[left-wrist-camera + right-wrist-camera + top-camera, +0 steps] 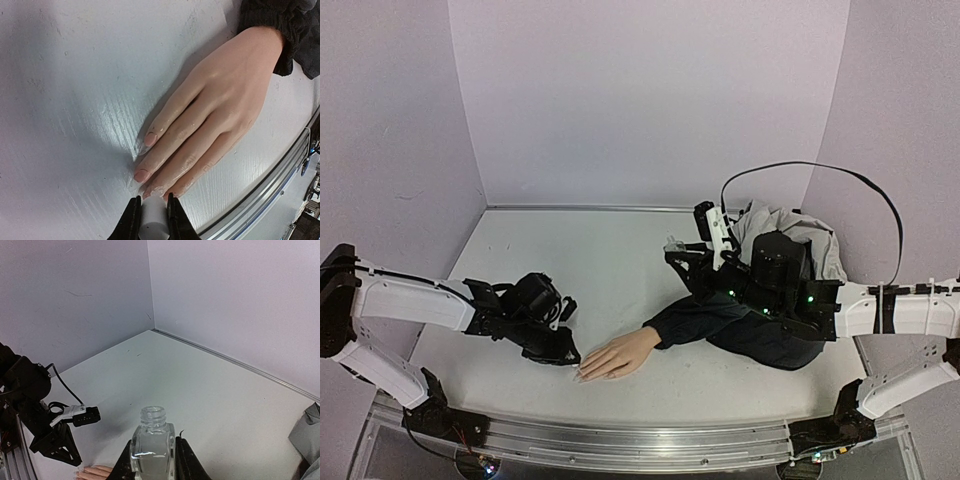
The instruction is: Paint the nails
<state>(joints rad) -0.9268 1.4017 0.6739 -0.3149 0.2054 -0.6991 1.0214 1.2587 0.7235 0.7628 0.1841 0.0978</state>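
Note:
The peach mannequin hand (620,355) lies palm down near the front middle, in a dark navy sleeve (720,325). In the left wrist view its pale nails show on the index finger (150,139) and the middle finger (141,175); the fingers look wet and glossy. My left gripper (152,205) is shut on a white cylindrical brush cap (152,220), right at the tips of the ring and little fingers; the brush itself is hidden. My right gripper (152,460) is shut on a small clear glass bottle (152,445), uncapped and upright, held above the sleeve (685,258).
A grey cloth (800,240) lies at the back right behind the right arm. An aluminium rail (620,440) runs along the table's front edge, close to the hand. Lilac walls enclose the left, back and right sides. A black cable (840,180) loops over the right arm.

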